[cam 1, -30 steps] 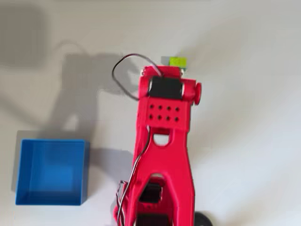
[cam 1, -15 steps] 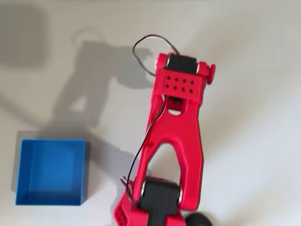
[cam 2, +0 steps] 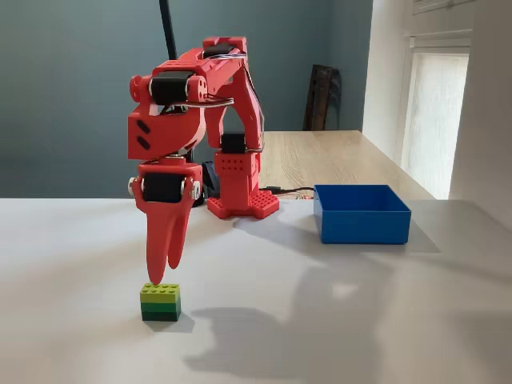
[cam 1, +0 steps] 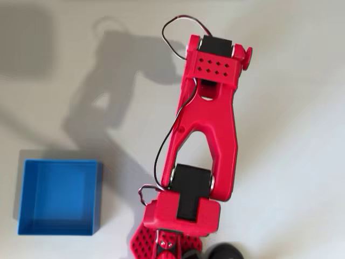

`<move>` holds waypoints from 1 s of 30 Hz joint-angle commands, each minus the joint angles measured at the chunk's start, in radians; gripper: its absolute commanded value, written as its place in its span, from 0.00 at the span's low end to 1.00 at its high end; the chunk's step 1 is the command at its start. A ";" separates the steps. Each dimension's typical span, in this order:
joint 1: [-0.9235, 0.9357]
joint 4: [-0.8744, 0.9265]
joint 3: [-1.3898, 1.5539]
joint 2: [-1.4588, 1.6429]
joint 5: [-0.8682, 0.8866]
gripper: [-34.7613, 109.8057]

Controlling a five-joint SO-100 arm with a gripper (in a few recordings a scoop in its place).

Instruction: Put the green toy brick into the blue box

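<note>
The green toy brick, lime on top and darker green below, stands on the white table at the front left of the fixed view. My red gripper hangs point-down just above it, the tips a little over its studs. The fingers are about half open with nothing between them. In the overhead view the stretched-out arm covers the brick. The blue box sits to the right near the back of the fixed view. In the overhead view the blue box is at the lower left, apart from the arm.
The arm's red base stands at the back of the white table, left of the box. A wooden table lies behind. A black round part shows at the overhead view's bottom edge.
In the overhead view the arm has stretched toward the top and slightly right. The brick, seen just beyond the wrist a second ago, is now covered by it.
</note>
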 commanded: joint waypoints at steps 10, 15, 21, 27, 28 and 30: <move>0.041 0.032 -0.120 -0.106 0.012 0.43; 0.041 0.031 -0.144 -0.137 0.018 0.43; 0.041 0.021 -0.173 -0.179 0.032 0.42; 0.041 -0.025 -0.184 -0.215 0.055 0.33; 0.041 -0.032 -0.186 -0.218 0.063 0.31; 0.041 -0.046 -0.186 -0.218 0.084 0.27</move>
